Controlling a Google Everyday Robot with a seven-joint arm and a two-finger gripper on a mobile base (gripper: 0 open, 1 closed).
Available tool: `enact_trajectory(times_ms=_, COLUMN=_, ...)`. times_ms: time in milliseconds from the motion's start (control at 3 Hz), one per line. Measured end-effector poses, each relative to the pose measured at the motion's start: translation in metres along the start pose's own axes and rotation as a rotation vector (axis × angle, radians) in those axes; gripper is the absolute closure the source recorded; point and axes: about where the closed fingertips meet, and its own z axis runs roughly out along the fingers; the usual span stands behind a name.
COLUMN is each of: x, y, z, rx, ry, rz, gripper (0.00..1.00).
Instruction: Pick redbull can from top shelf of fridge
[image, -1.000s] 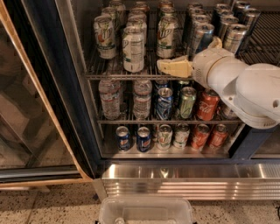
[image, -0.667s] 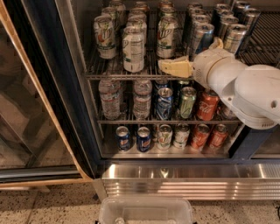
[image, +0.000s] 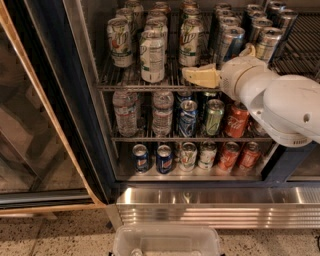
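Redbull can (image: 231, 46) upright, long axis vertical, lid up, upper right on top shelf (image: 140, 87); gripper (image: 190, 75) just lower-left, open.

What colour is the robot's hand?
Pale yellow, camera view; the hand is at the front of the top shelf.

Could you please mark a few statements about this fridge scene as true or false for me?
1. The end effector is at the front rail of the top shelf. True.
2. The redbull can stands on the lowest level. False: it stands on the top shelf, to the right of the white-green cans.
3. Clear water bottles stand at the left of the middle shelf. True.
4. The red cans are on the top shelf. False: they are at the right of the two lower levels.
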Motion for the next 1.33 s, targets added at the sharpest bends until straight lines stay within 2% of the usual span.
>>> enact_trajectory(times_ms=333, x=0.0011, y=0.0008, z=0.0019, rx=-0.004, ry=0.0, rz=0.006, gripper=0.0)
enact_trajectory(times_ms=667, x=0.0034, y=-0.0003, z=0.0029, rx=-0.003, ry=-0.001, rz=0.019, gripper=0.1)
enact_trajectory(times_ms=1333, x=0.0005, y=-0.007, z=0.0052, rx=0.022, ry=-0.017, rz=0.03, gripper=0.09)
